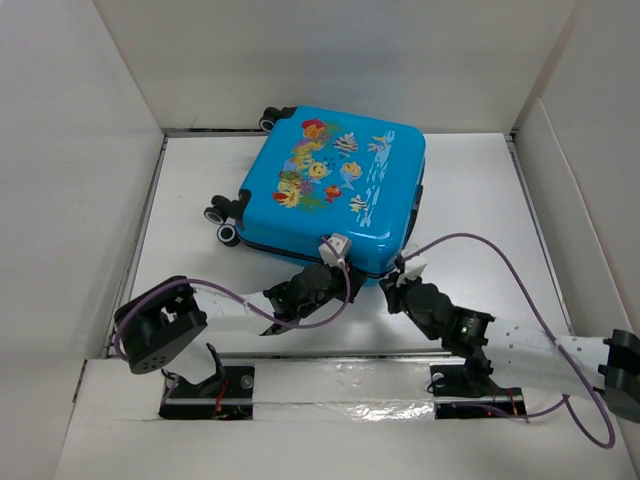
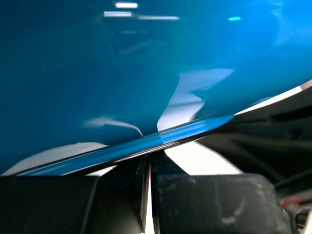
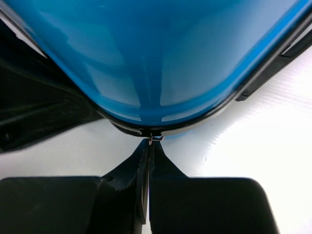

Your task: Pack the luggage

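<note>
The luggage (image 1: 335, 185) is a bright-blue hard-shell suitcase with a fish print. It lies flat and closed on the white table, wheels (image 1: 225, 215) to the left. My left gripper (image 1: 338, 264) is at its near edge. In the left wrist view the left gripper (image 2: 150, 158) stands shut, tips against the dark seam under the blue shell (image 2: 122, 73); whether anything is pinched is hidden. My right gripper (image 1: 402, 276) is at the near right corner. The right gripper (image 3: 150, 142) is shut on a small metal zipper pull (image 3: 157, 138) at the black zipper line below the shell (image 3: 156, 58).
White walls enclose the table on the left (image 1: 70, 200), the back (image 1: 330, 60) and the right (image 1: 580, 200). Purple cables (image 1: 500, 250) loop from both arms over the near part of the table. Bare table surface (image 1: 470, 190) lies right of the suitcase.
</note>
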`<act>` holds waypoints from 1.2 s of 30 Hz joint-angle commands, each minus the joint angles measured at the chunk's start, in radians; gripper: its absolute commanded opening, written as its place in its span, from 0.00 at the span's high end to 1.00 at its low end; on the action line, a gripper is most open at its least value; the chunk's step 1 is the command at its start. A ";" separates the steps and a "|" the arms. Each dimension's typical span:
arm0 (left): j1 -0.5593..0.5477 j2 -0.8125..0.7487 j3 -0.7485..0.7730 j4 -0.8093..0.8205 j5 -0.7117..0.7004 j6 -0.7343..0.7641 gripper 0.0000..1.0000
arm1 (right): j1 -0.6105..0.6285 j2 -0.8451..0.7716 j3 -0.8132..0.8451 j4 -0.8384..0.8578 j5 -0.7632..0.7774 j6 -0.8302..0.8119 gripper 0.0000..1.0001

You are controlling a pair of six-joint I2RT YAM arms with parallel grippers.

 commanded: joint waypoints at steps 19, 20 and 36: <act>0.178 0.020 0.092 0.110 0.078 -0.070 0.52 | 0.361 0.280 0.297 0.083 0.046 0.092 1.00; 0.195 -0.058 0.037 0.052 0.102 -0.071 0.42 | 0.343 0.240 0.281 0.072 0.040 0.099 1.00; 0.572 -0.767 0.042 -0.582 0.077 -0.268 0.48 | 0.211 0.169 0.197 0.091 -0.135 0.061 1.00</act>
